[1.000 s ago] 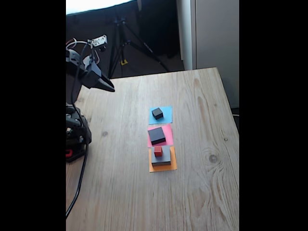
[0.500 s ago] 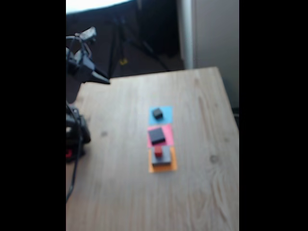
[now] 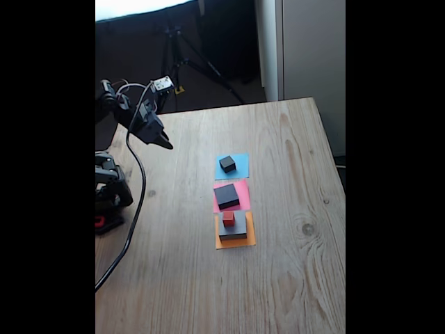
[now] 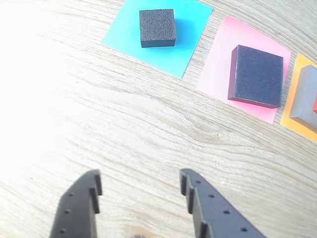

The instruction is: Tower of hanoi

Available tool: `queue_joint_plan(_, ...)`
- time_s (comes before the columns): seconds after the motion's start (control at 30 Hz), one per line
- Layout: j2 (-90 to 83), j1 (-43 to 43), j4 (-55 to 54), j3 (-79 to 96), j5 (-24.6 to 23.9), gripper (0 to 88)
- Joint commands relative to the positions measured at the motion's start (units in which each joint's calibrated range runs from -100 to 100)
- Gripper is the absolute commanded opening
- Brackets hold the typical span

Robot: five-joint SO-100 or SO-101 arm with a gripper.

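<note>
- Fixed view: the gripper is being held above the table, well apart from the blocks. The small black cube is sitting nearest the fingertips, the black slab beyond it, the red cube on the grey slab farthest.
- Wrist view: the fingers are being held apart, empty. The small black cube is lying ahead of them. Judged: approach in hand; a forward reach and descent are being called for.

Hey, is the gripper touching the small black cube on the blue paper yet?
Apart. The wrist view shows the open gripper with bare wood between it and the small black cube.
</note>
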Motion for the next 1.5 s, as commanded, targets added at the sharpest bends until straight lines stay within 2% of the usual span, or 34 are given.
queue_joint_plan(0.0,-1.80,0.36,-14.51,9.88,4.74,25.2)
queue_joint_plan(0.1,-1.57,2.12,-24.46,16.70,6.08,26.8)
queue_joint_plan(0.3,0.39,5.63,-55.95,34.79,6.08,33.2)
queue_joint_plan(0.47,2.44,5.88,-70.35,41.70,6.08,36.0)
queue_joint_plan(0.6,6.00,6.38,-87.43,49.79,6.08,37.5)
queue_joint_plan(1.07,29.16,6.46,-111.63,49.97,6.08,37.5)
queue_joint_plan(1.47,51.95,5.12,-129.52,41.61,6.08,37.5)
